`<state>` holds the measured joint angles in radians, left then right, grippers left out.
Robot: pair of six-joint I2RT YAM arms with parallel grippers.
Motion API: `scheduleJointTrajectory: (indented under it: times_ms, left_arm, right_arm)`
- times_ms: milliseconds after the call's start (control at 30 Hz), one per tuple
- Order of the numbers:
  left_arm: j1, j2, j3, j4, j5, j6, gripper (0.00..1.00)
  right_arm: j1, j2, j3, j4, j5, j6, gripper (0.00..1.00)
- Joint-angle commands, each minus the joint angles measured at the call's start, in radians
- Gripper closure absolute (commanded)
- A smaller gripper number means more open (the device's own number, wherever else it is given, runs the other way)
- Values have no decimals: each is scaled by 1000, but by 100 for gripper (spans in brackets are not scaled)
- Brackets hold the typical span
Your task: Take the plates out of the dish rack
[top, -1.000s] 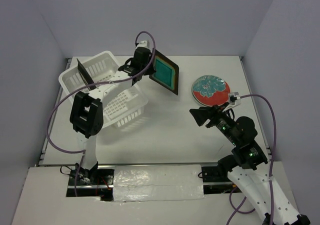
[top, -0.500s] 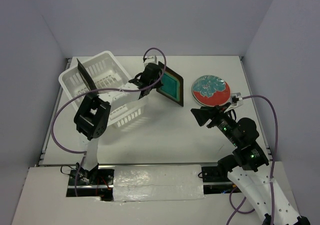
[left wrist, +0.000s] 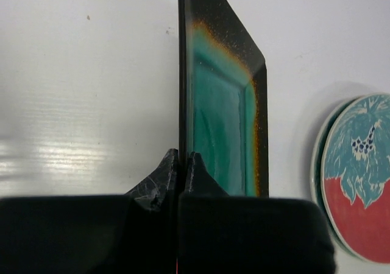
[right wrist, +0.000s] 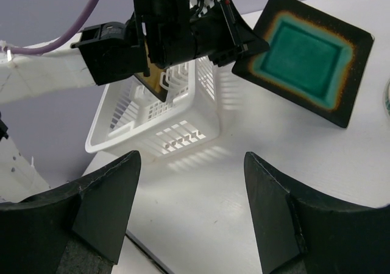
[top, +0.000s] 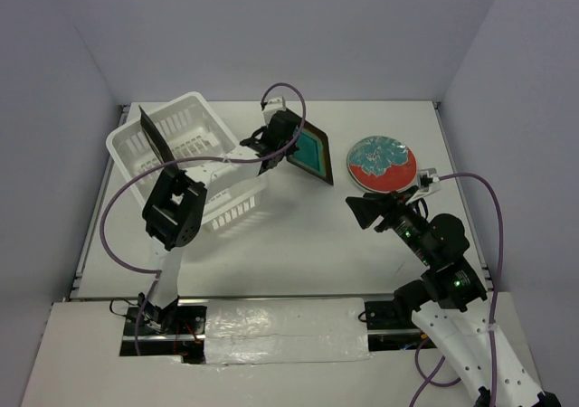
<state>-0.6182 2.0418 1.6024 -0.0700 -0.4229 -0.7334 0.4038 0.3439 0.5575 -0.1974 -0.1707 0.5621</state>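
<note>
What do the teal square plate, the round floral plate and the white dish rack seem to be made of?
Teal square plate: probably glazed ceramic, going by the glossy teal centre, speckled amber edge and dark rim. Round floral plate: likely glazed ceramic too, with a painted pattern, though its finish is hard to judge. Dish rack: white moulded plastic, judging by its thin slotted walls.

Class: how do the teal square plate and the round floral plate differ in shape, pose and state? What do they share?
The teal square plate is dark-rimmed with four corners; the round floral plate is circular, red and teal. The square one tilts steeply, pinched by the left gripper; the round one lies flat on the table, unheld. Both are outside the dish rack.
</note>
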Motion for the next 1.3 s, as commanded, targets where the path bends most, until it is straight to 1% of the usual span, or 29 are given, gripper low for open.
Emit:
scheduleJointTrajectory:
  times_ms: [0,33,67,100,167,333,500,600,833,933,1067,1133,1200,1267]
  left_arm:
    - [26,29,96,4,-89,6,95]
    - [35,35,102,-7,-96,6,91]
    - [40,44,106,-20,-102,5,86]
    - [54,46,102,-21,-100,0,83]
    - [69,47,78,-14,-83,-6,78]
    - [110,64,36,21,-45,-1,70]
    - [115,127,80,-10,-25,11,56]
    - [121,164,102,-31,-10,-4,55]
    - [135,196,88,-19,9,-18,54]
    - [136,196,91,-13,19,-12,52]
    - [129,146,103,-17,39,3,49]
    - [121,123,126,-43,12,20,48]
    - [107,90,186,-121,-16,29,48]
    - [83,55,249,-206,-86,54,48]
  right_arm:
    - [7,-16,50,3,16,-18,24]
    - [7,-17,50,3,19,-18,24]
    - [7,-17,51,1,19,-18,24]
    - [7,-17,53,0,19,-18,24]
    - [6,-17,53,0,17,-18,24]
    - [6,-23,53,-2,17,-18,24]
    - [7,-25,51,-2,20,-19,24]
    - [9,-17,51,-2,25,-19,24]
    - [7,-22,55,-4,22,-21,24]
    - [7,-31,55,-5,20,-21,24]
    - [6,-31,55,-4,20,-21,24]
    - [7,-22,53,0,14,-19,24]
    - [7,-14,55,1,8,-19,24]
    - [6,-8,58,0,4,-21,24]
